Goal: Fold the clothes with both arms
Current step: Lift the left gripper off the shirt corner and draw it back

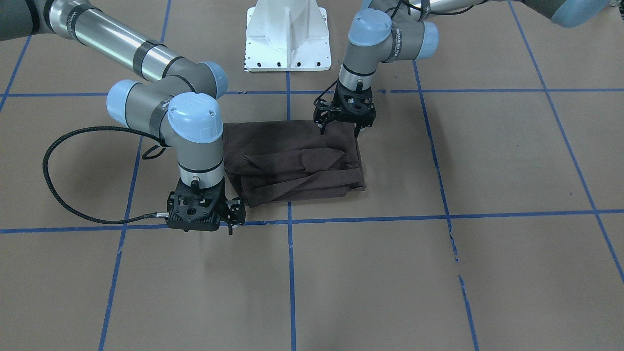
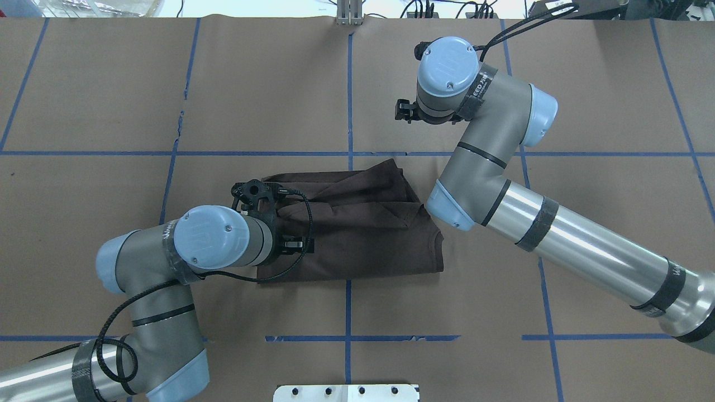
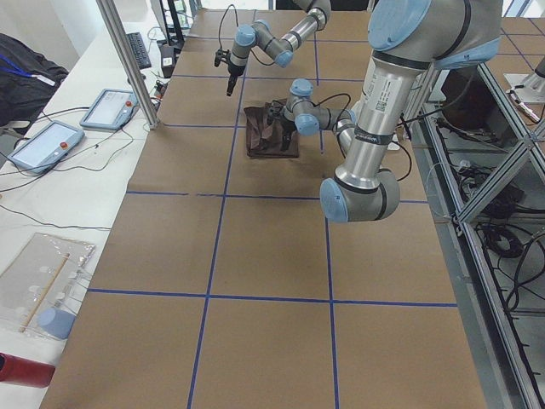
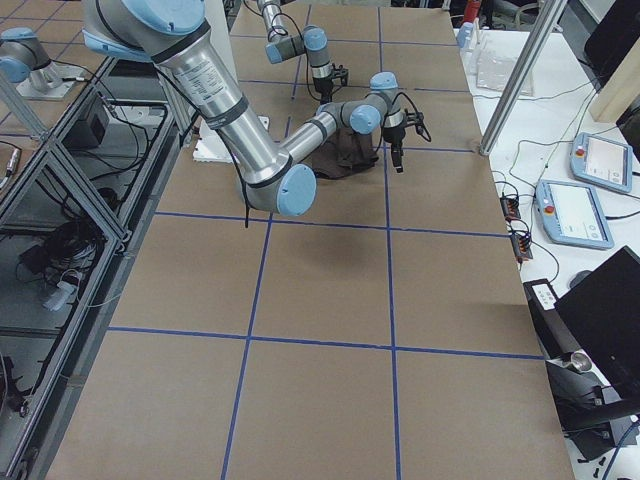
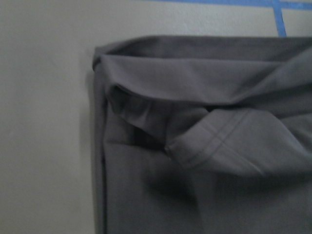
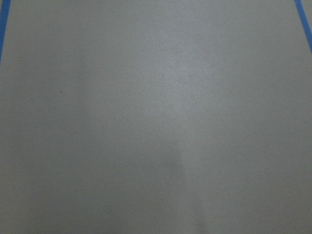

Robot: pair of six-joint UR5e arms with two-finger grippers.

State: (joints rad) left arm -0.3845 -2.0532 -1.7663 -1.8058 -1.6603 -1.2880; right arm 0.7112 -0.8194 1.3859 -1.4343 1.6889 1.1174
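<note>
Where the T-shirt lies, left gripper points down.

1 dark brown T-shirt lies flat on the tabletop, folded into a rough, creased rectangle. The left arm points its tool down over the shirt's left edge, fingers spread. The right arm holds its tool off the cloth, near a corner.

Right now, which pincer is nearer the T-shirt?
Left. The left pincer hovers over the T-shirt's edge; the right pincer is off it, above bare table.
</note>
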